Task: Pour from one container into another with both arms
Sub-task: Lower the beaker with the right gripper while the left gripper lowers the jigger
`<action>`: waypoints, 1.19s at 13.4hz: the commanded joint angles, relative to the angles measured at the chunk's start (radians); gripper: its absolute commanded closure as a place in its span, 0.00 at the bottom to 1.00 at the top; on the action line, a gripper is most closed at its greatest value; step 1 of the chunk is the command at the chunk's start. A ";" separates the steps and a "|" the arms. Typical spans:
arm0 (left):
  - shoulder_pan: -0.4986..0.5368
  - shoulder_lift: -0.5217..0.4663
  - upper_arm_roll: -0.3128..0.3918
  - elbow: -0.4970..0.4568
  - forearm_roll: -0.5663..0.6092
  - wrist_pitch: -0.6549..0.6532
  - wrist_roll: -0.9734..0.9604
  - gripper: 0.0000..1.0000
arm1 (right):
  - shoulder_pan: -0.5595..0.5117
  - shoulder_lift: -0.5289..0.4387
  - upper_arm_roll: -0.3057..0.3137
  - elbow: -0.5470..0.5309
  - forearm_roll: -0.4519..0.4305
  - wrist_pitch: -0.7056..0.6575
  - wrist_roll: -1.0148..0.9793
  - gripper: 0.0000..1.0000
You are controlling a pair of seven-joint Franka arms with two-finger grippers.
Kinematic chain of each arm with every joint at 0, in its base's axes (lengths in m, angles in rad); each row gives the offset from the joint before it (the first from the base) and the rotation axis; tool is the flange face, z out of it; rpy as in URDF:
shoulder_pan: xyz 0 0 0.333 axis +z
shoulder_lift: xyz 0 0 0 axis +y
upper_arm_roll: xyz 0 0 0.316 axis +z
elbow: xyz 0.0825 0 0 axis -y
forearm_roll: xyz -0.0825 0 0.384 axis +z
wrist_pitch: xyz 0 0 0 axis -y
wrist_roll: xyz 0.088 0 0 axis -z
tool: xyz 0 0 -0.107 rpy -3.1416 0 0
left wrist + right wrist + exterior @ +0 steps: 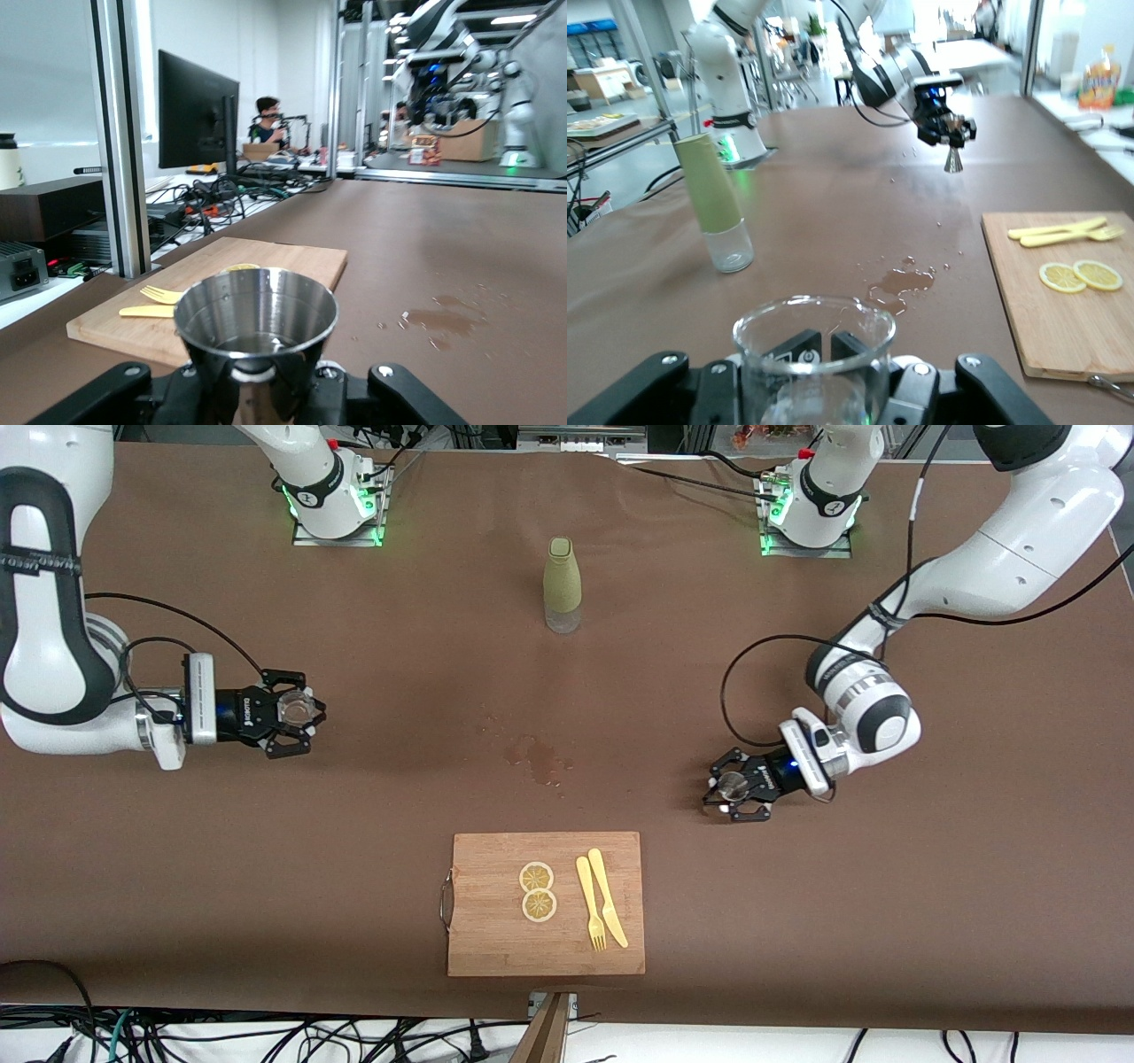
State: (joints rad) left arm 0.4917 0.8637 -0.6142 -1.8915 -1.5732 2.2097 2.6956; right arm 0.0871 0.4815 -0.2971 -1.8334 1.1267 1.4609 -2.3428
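The left gripper [737, 786] is clamped on a small, shiny, flared metal cup [256, 323], held over the brown worktop [354, 824] toward the left arm's end. The right gripper [297, 713] grips a clear glass beaker [813, 354] over the right arm's end. Between them lies a wet spill [536, 759]. A bamboo cutting board [496, 948] sits at the camera-side edge, and a green-sleeved bottle [563, 584] stands near the bases.

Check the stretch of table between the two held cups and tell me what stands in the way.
Nothing standing. Between the metal cup in the left gripper and the glass cup in the right gripper lies only a small spill on the table.
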 commanded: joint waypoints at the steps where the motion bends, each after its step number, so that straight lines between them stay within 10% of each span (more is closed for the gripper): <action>1: 0.022 -0.048 0.076 -0.031 0.128 -0.149 -0.080 1.00 | -0.042 0.077 -0.005 -0.004 0.041 -0.051 -0.160 0.95; 16: 0.082 -0.066 0.261 0.002 0.440 -0.441 -0.201 1.00 | -0.099 0.466 0.042 0.059 0.269 -0.022 -0.477 0.90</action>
State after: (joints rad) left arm 0.5693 0.8194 -0.3772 -1.8910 -1.1701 1.8148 2.5156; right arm -0.0018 0.9173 -0.2676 -1.7950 1.3774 1.4338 -2.7340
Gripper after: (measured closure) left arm 0.899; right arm 0.863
